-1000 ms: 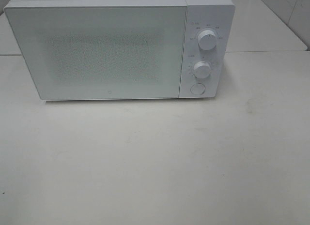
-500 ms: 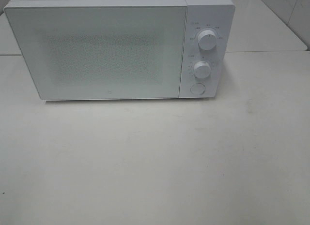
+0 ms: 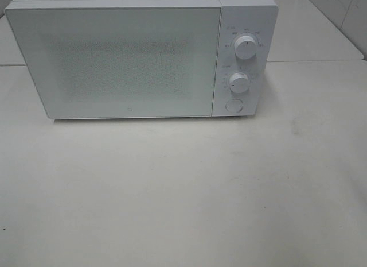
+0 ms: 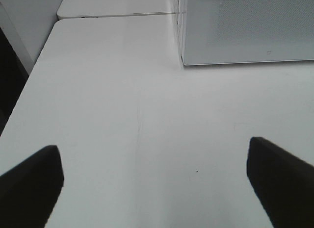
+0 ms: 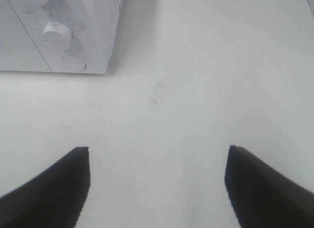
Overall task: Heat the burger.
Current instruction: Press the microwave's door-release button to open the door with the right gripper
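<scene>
Microwave (image 3: pixel 143 57) interior hidden behind closed speckled door (image 3: pixel 114 66); dial (image 3: pixel 245 47) markings too small to read; cabinet top cropped.

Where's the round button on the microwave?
In the exterior high view, the round button sits low on the right panel of the microwave, below the lower knob.

The high camera looks down from the front onto the microwave (image 3: pixel 132 60) and table (image 3: pixel 183 192). Both wrist cameras hang low, near the table, facing forward; the left shares the door (image 4: pixel 245 27) corner, the right the lower knob (image 5: pixel 57 33).
</scene>
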Motion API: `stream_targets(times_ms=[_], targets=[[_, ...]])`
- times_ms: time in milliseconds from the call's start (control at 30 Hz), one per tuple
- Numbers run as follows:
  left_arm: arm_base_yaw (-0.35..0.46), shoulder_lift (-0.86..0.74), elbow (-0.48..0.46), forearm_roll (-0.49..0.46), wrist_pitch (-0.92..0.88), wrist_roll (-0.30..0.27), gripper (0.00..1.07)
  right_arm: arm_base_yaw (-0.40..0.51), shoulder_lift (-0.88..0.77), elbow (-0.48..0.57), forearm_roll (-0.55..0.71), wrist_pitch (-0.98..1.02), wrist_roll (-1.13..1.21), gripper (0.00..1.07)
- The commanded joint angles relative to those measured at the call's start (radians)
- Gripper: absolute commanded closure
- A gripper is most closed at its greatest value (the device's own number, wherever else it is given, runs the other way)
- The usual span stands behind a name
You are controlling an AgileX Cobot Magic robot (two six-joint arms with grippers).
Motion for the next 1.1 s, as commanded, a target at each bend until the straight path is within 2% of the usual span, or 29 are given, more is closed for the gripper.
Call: stream_targets(times_ms=[33,333,400,500,700,800,867,967,1067,1100], targets=[[0.003,-0.023,0.004,-0.004,-0.009,-0.004,0.12,-0.002,0.068,-0.01,0.001,-0.095,-0.011,0.31],[0.003,-0.023,0.004,-0.004,-0.009,-0.004,0.12,-0.002,0.192,-0.01,0.0,-0.293,-0.011,0.31],[0.003,-0.023,0.004,-0.004,-0.009,-0.004,0.12,-0.002,0.257,-0.009,-0.001,-0.407,-0.011,0.31],[0.003,-0.023,0.004,-0.004,-0.009,-0.004,0.12,-0.002,0.27,-0.006,-0.001,-0.443,-0.011,0.31],[0.003,-0.023,0.004,-0.004,-0.009,-0.004,0.12,-0.001,0.354,0.037,0.002,-0.658,-0.011,0.31],[0.003,-0.023,0.004,-0.004,-0.009,-0.004,0.12,-0.001,0.402,0.064,0.024,-0.775,-0.014,0.31],[0.003,-0.023,0.004,-0.004,-0.009,-0.004,0.12,-0.001,0.469,0.097,0.089,-0.918,-0.055,0.31],[0.003,-0.023,0.004,-0.004,-0.009,-0.004,0.12,-0.001,0.486,0.106,0.108,-0.957,-0.07,0.31],[0.003,-0.023,0.004,-0.004,-0.009,-0.004,0.12,0.056,0.558,0.145,0.223,-1.126,-0.158,0.31],[0.003,-0.023,0.004,-0.004,-0.009,-0.004,0.12,0.056,0.558,0.145,0.223,-1.126,-0.158,0.31]])
